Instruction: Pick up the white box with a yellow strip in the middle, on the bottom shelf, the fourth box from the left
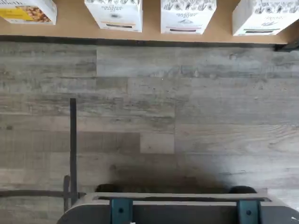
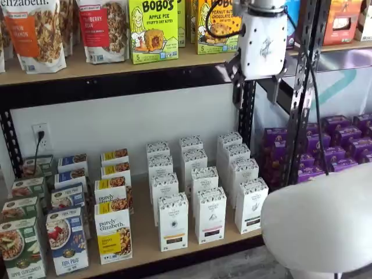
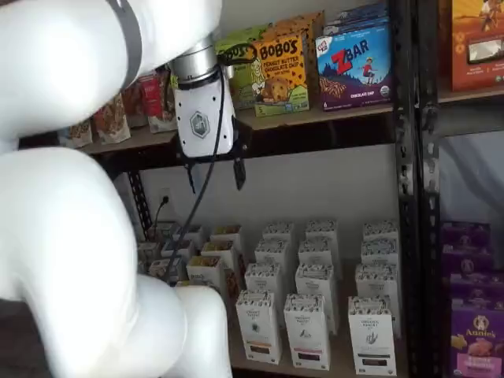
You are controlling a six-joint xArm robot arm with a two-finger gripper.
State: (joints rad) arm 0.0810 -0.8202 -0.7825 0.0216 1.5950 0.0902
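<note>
Both shelf views show jaws (image 3: 214,173) apart, empty.

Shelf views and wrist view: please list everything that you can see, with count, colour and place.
white box with a yellow strip: one, white, front of the bottom shelf, beside the purely elizabeth box
other white cartons: many, three columns, same shelf
cereal boxes: several, green and blue, same shelf
purple boxes: many, neighbouring bay
Bobo's boxes: at least two, green and yellow, upper shelf
Z Bar box: one, blue, upper shelf
floor: grey planks
gripper: one, white body, black fingers, open, empty, over the floor in front of the shelf, higher than the cartons
arm: white, foreground
</note>
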